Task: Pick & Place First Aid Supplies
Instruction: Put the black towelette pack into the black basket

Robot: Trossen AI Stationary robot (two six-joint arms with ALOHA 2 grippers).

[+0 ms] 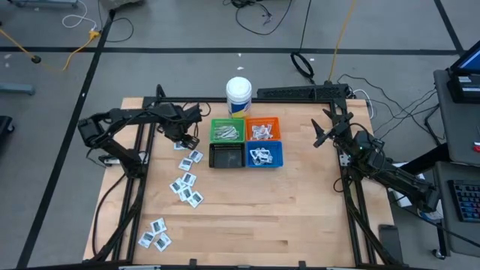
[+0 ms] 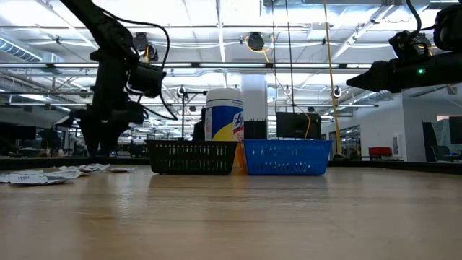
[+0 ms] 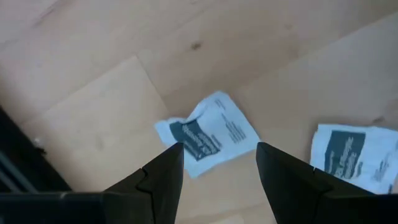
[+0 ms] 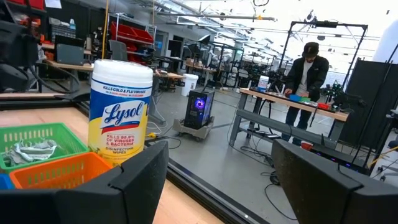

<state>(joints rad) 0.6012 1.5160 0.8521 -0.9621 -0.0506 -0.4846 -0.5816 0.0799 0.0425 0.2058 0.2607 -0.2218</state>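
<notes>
Several white first aid packets with dark print lie flat on the wooden table in a loose trail [image 1: 187, 180] and in a small cluster [image 1: 154, 234] near the front left. My left gripper [image 1: 180, 139] points down over the trail's far end, left of the bins. It is open, its fingers [image 3: 163, 177] standing on either side of one packet [image 3: 208, 134] below them, with a second packet [image 3: 348, 155] beside it. My right gripper [image 1: 324, 135] waits open and level at the table's right, right of the bins, holding nothing [image 4: 217, 180].
Four square bins stand at the table's middle far side: green [image 1: 226, 130], orange [image 1: 262, 129], black [image 1: 226, 155] and blue [image 1: 265, 155]. Green, orange and blue hold packets. A white tub with a blue label [image 1: 238, 96] stands behind them. Bare wood lies toward the near edge.
</notes>
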